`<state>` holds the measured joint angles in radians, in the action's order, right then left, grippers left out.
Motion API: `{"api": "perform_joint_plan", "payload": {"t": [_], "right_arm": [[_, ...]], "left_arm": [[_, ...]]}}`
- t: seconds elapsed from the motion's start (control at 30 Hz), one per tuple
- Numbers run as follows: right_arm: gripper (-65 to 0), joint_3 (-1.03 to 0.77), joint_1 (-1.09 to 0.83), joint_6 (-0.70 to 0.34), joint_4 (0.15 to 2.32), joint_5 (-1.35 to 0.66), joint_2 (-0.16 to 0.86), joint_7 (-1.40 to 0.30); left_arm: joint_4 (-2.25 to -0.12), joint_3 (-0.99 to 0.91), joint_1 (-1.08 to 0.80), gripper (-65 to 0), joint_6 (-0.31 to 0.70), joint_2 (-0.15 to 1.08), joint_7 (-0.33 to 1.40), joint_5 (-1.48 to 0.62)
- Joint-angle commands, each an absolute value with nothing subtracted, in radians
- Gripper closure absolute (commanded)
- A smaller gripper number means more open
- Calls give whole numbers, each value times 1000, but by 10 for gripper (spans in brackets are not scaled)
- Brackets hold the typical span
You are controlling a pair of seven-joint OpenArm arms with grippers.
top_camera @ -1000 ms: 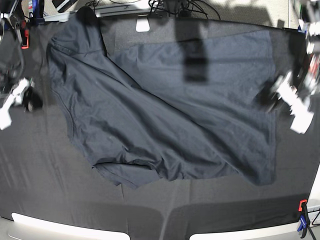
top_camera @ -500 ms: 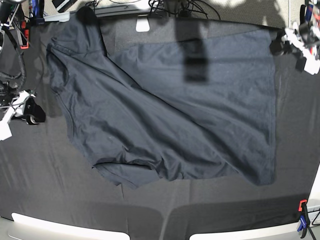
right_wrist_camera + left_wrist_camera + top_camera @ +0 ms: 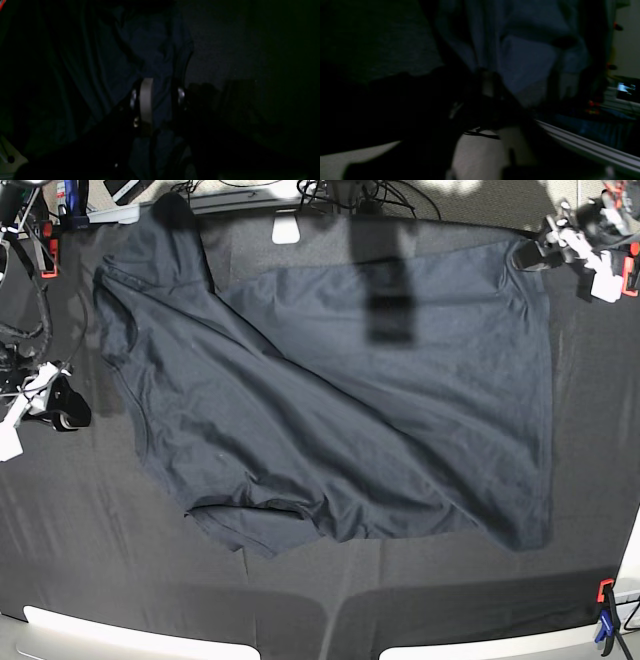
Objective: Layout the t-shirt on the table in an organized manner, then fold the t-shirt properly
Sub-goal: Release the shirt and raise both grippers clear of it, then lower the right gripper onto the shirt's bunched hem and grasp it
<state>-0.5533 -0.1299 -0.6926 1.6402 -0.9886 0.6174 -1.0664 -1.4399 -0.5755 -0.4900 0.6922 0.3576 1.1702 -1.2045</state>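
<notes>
Our shirt (image 3: 340, 400) lies across the middle of the table (image 3: 90, 560), mostly spread out but bunched and wrinkled along one side. We think it is spread like this so we can smooth it flat before folding. Our left claw (image 3: 545, 242) sits at the shirt's far corner with its jaws pressed together, and we think it is pinching that corner to pull it straight, though we cannot be sure cloth is caught. Our right claw (image 3: 60, 402) waits just beside the shirt's bunched side, touching nothing. Its jaws look a little apart in the dark wrist view.
</notes>
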Motion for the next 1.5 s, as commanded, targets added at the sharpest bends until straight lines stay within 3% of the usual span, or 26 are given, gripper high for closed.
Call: {"api": "perform_joint_plan", "payload": {"t": [0.0, 0.23, 0.7, 0.9, 1.1, 1.27, 1.47], "right_arm": [[-124, -561, -116, -698, 1657, -1007, 642, -1032], [-124, -561, -117, -698, 1657, -1007, 642, -1032], [-124, -561, -117, -698, 1657, -1007, 642, -1033], [-126, -543, -116, -698, 1657, -1006, 643, -987], [-306, -316, -16, -698, 1656, -792, 640, -791], [-309, -63, 196, -665, 1612, -504, 551, -691], [-308, 162, 476, -662, 1348, -249, 402, -667]], "left_arm": [[-1454, -582, -493, 0, 698, 391, 1139, -1224], [-1454, -649, -479, 0, 698, 462, 1127, -1151], [-1454, -706, -482, 0, 698, 483, 1111, -917], [-1454, -706, -482, 0, 640, 490, 1068, -889], [-1454, -706, -479, 0, 640, 491, 1068, -891], [-1454, -706, -479, 0, 640, 491, 1068, -891], [-1454, -706, -479, 0, 640, 491, 1067, -891]]}}
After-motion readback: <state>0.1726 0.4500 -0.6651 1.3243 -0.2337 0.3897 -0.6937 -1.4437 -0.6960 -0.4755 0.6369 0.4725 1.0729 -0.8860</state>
